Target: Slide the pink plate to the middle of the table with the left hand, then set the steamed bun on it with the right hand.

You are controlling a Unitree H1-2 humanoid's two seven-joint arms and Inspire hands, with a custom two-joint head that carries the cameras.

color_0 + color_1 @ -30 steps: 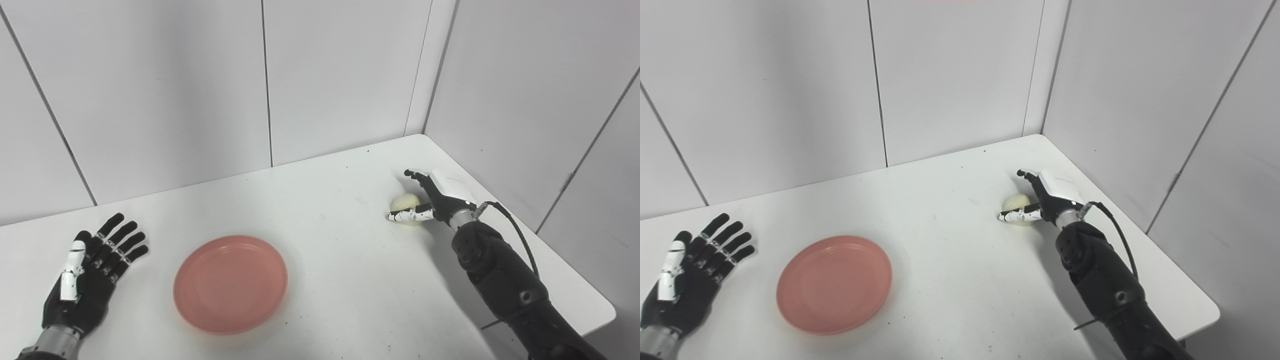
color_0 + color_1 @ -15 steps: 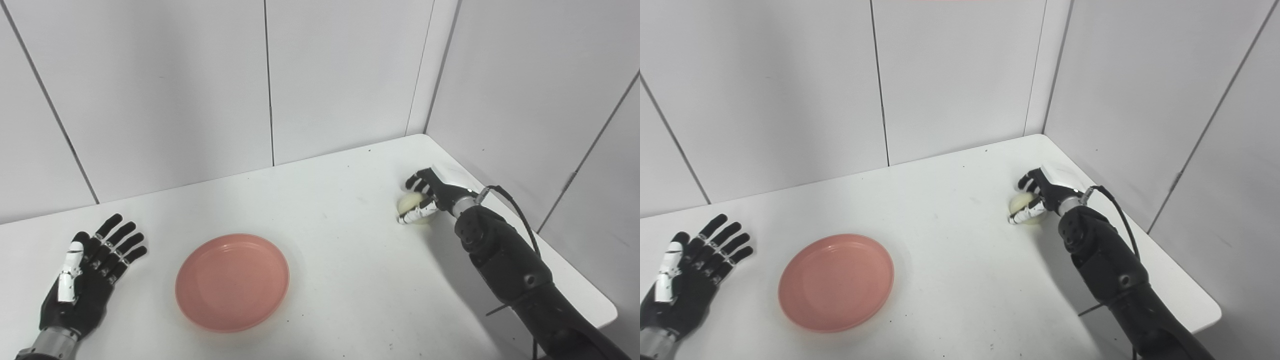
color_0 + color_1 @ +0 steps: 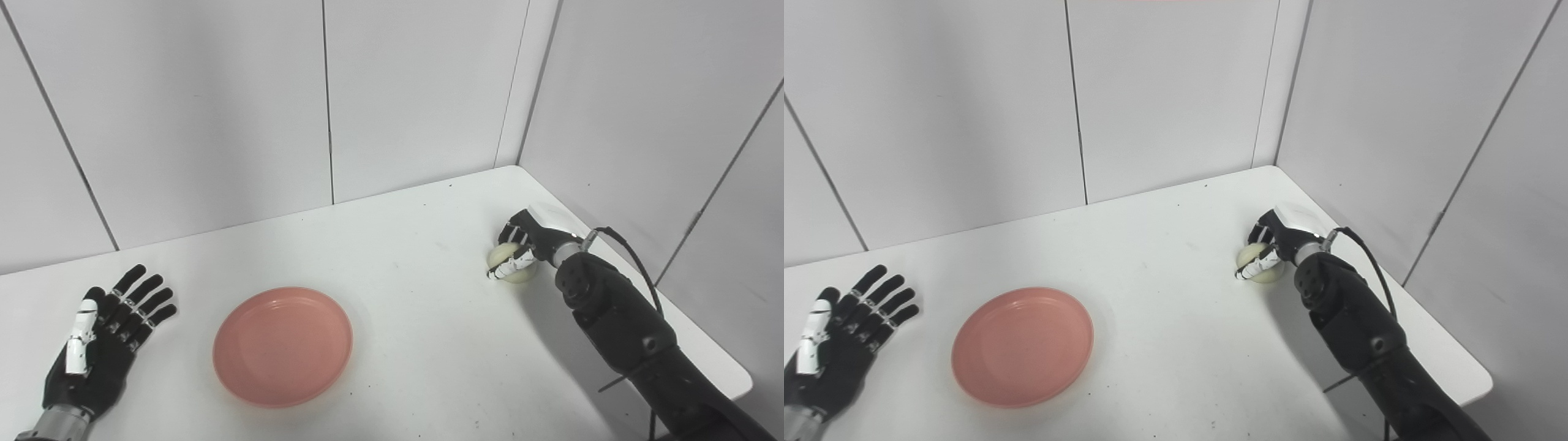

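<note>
Bun grasp under way on the right; plate already parked.

Nearest me, at the lower left of the frame, my left hand (image 3: 101, 343) lies palm-up on the table (image 3: 416, 343) with fingers spread, holding nothing. Just right of it, lower centre, the pink plate (image 3: 282, 346) sits flat and bare, so I judge the slide finished and the bun step in hand. Farther back, at the right middle of the frame near the table's far corner, my right hand (image 3: 525, 242) has its fingers curled around the steamed bun (image 3: 513, 262), which looks to be resting on the table. Next I'd need a firm but gentle hold, a lift, then a carry toward lower centre to the plate.
</note>
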